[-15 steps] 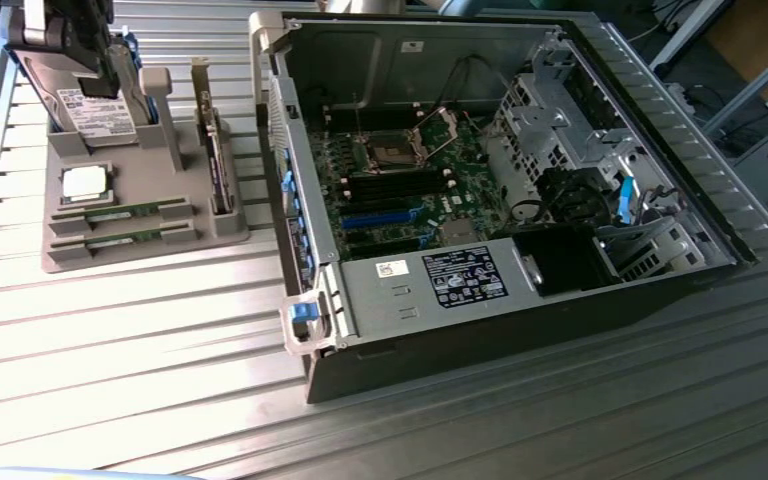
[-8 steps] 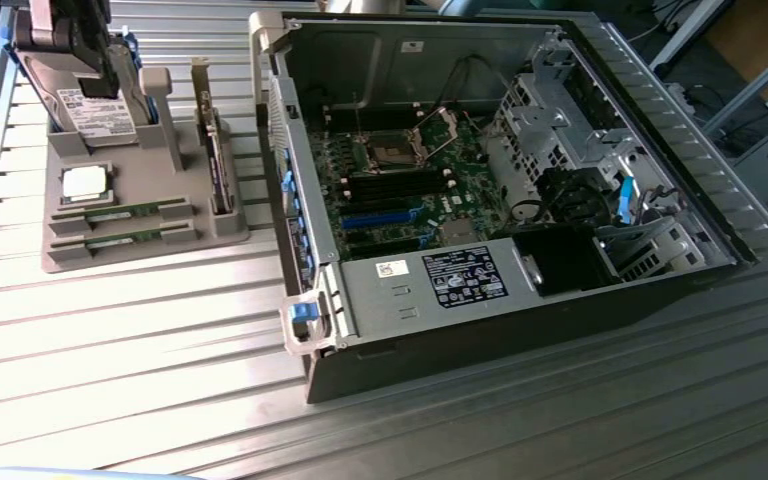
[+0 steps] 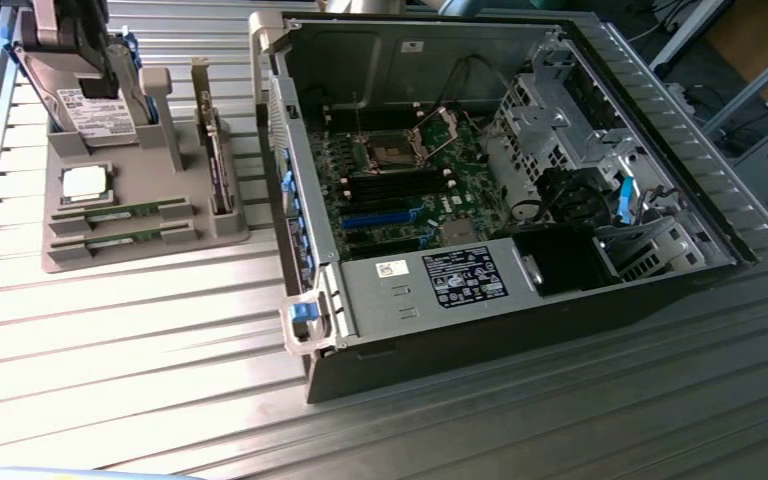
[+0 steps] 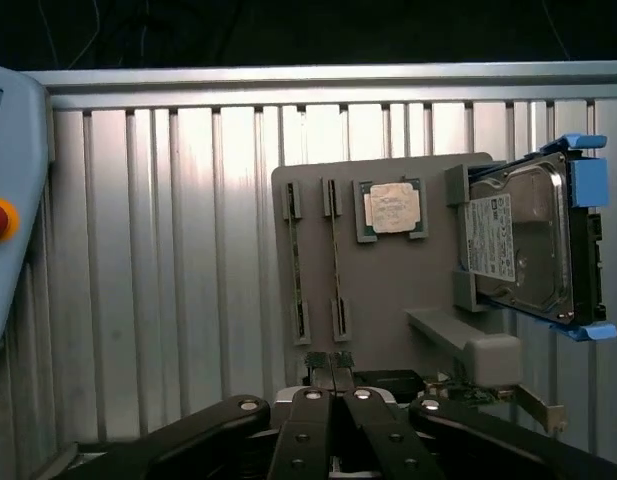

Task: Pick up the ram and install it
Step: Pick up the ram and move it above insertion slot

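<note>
On the gray holder [image 3: 157,252], two sticks are seated on edge in parallel slots. First ram [image 3: 120,211] is noted next to the holder's processor [image 3: 85,182], and second ram [image 3: 124,238] nearer the holder's outer edge. Both are untouched. A hard drive [image 4: 523,240] is stood upright at the holder's end beyond the processor, and an upright card [image 3: 211,150] is slotted along the holder's side. The gripper [image 4: 333,362] is held above the holder, its tips seen just past one end of the two sticks. Its jaws are clenched together, nothing grasped between them. An open computer case [image 3: 491,200] is set just beside the holder on the ribbed table [image 3: 117,340].
</note>
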Robot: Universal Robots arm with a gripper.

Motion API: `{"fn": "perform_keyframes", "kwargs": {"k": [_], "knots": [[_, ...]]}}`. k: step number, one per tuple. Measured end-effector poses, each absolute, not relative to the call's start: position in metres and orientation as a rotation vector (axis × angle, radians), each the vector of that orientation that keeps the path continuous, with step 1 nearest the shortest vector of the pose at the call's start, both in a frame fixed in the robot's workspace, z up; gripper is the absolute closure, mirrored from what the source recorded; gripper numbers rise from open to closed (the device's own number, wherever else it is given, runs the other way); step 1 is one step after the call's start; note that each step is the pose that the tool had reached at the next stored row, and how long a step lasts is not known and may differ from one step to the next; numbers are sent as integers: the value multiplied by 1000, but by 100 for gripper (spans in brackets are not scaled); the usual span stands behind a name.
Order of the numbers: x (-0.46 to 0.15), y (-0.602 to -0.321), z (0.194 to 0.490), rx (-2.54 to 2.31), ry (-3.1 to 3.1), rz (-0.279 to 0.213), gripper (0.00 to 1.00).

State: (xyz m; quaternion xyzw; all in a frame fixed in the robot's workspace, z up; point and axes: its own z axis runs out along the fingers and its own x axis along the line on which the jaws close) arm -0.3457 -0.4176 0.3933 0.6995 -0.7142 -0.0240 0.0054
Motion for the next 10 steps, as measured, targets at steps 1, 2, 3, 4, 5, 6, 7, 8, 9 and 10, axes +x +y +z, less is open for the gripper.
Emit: {"fn": "perform_keyframes", "kwargs": {"k": [1, 2, 3, 4, 5, 6, 7, 8, 9, 10], "knots": [[-346, -418, 393, 2201, -2225, -75, 90], [-346, -418, 393, 2209, -2217, -75, 90], [-346, -418, 393, 2219, -2206, -75, 90], [-346, -418, 393, 2227, -2198, -75, 90], [-346, -418, 393, 2236, -2189, -75, 90], [-346, -418, 393, 2242, -2182, -75, 90], [-346, -418, 393, 2248, -2176, -75, 90], [-346, -418, 393, 2254, -2170, -75, 90], [-346, -418, 393, 2263, -2160, -75, 90], [-346, -418, 393, 2276, -2146, -74, 90]]}}
